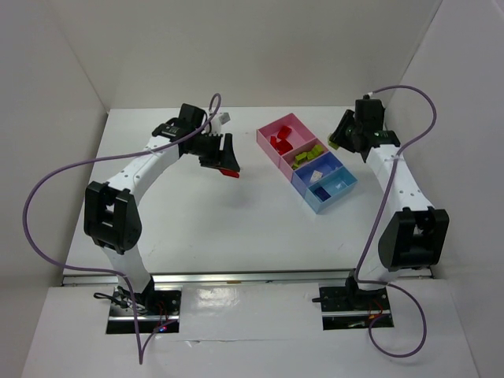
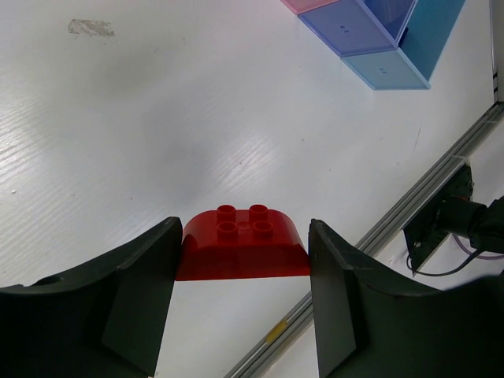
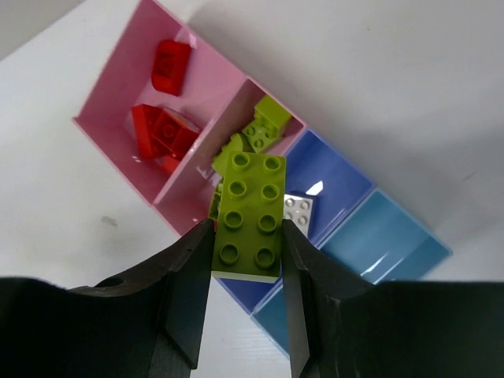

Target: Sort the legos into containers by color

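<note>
Four joined containers, left gripper clamping one red brick, right gripper clamping one lime brick above them

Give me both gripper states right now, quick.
Left gripper: closed on a red brick.
Right gripper: closed on a lime green brick.

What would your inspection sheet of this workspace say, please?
Surface: white table, one grey smudge.
Job's things: containers in a row; red legos in the pink end, green legos next to them, a pale piece in the darker blue.
Clutter: nothing seen.
Grippers: left gripper shut on a red brick; right gripper shut on a green brick above the containers.
Cables: purple cables looping off both arms.
Surroundings: white walls, metal rail at near edge.
</note>
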Motion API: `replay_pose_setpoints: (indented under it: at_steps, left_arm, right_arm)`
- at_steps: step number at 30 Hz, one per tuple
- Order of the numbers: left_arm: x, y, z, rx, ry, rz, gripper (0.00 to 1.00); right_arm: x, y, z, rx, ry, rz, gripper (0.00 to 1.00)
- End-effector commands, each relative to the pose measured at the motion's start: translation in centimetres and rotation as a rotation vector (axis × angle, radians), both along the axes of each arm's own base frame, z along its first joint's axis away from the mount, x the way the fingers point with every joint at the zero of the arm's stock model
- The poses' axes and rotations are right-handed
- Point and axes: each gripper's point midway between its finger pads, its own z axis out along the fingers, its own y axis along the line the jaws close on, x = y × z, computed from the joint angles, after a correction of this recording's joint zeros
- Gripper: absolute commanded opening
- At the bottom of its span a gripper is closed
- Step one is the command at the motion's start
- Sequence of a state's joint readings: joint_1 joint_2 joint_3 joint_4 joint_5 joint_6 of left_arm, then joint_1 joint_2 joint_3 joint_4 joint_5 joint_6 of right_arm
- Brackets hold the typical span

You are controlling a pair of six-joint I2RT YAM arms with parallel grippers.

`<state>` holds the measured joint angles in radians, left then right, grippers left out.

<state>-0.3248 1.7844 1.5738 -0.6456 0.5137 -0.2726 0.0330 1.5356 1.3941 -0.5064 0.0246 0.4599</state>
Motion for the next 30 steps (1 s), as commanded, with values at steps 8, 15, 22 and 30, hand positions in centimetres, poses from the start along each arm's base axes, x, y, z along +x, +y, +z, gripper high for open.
replay_pose_setpoints:
  at_steps: [8,15,22,30]
  left_arm:
    - [0.7,0.0,0.7,-0.002,0.010,0.029,0.42]
    - [1.0,0.2,1.6,0.005,-0.015,0.041,0.42]
    - [0.9,0.1,1.6,0.002,-0.004,0.035,0.42]
    - [1.3,-0.1,2.4,-0.013,-0.013,0.049,0.42]
  right_arm:
    - [1.3,4.1,-3.0,0.005,0.079,0.177,0.17]
    - [3.1,5.3,-4.5,0.017,0.106,0.165,0.23]
    - [4.7,6.2,-5.6,0.026,0.078,0.105,0.28]
    - [5.7,9.0,-7.8,0.004,0.138,0.137,0.75]
